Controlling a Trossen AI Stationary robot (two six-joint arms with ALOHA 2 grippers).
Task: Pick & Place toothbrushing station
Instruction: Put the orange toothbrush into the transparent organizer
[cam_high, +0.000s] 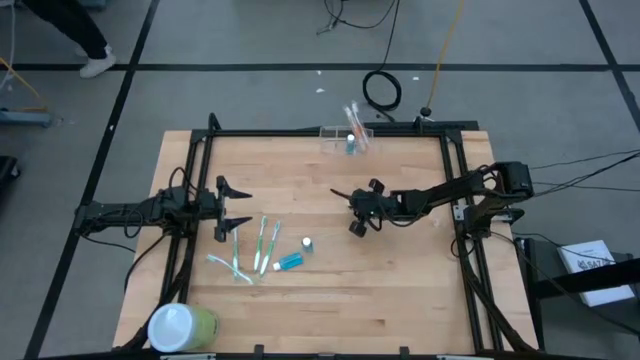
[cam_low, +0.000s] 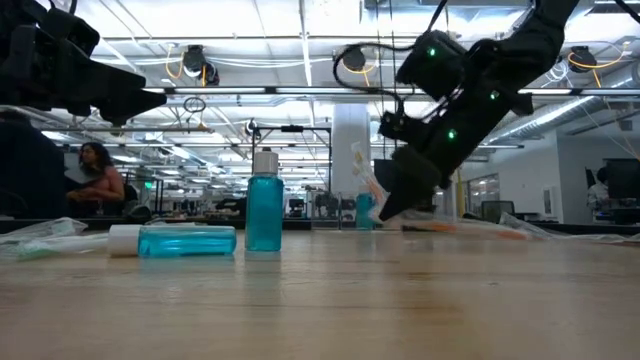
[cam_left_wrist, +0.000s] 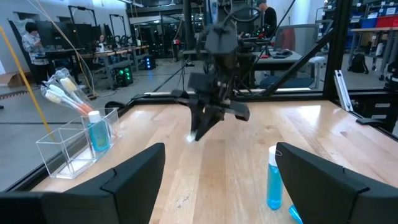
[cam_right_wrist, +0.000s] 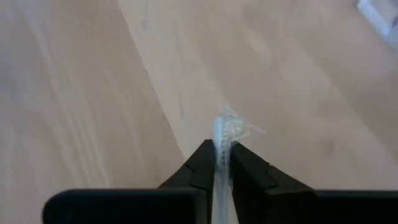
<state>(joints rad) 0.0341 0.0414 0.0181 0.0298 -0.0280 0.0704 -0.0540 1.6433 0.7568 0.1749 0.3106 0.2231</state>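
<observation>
Broadly, the wooden table (cam_high: 400, 290) fills the middle of the high view, with the dark arms entering from its left and right edges. At lower left sits a big green cylinder (cam_high: 183, 327) with a white lid. The toothbrushing station (cam_high: 346, 139), a small clear holder, stands at the upper middle of the table against the far rail; it already carries toothbrushes and a small blue bottle.

Right of centre, the right gripper (cam_right_wrist: 219, 163) hangs over bare wood with its fingers pinched narrow on a thin pale toothbrush (cam_right_wrist: 224, 134), whose bristled head pokes out past the tips. At left, the left gripper (cam_high: 232, 210) waits with its fingers spread wide, holding nothing, just beside the loose things.

Those loose things lie at lower centre-left: several green toothbrushes (cam_high: 263, 243), a blue bottle lying flat (cam_high: 291, 262) and another blue bottle standing upright (cam_high: 307, 243).

As a judgement, the station looks light, stiff and slick, with thin walls that could slide or tip if nudged; it would best be taken by a wall near a corner. The held brush seems light and narrow, so it may pivot between the fingers; a grip nearer mid-handle would hold it steadier.
</observation>
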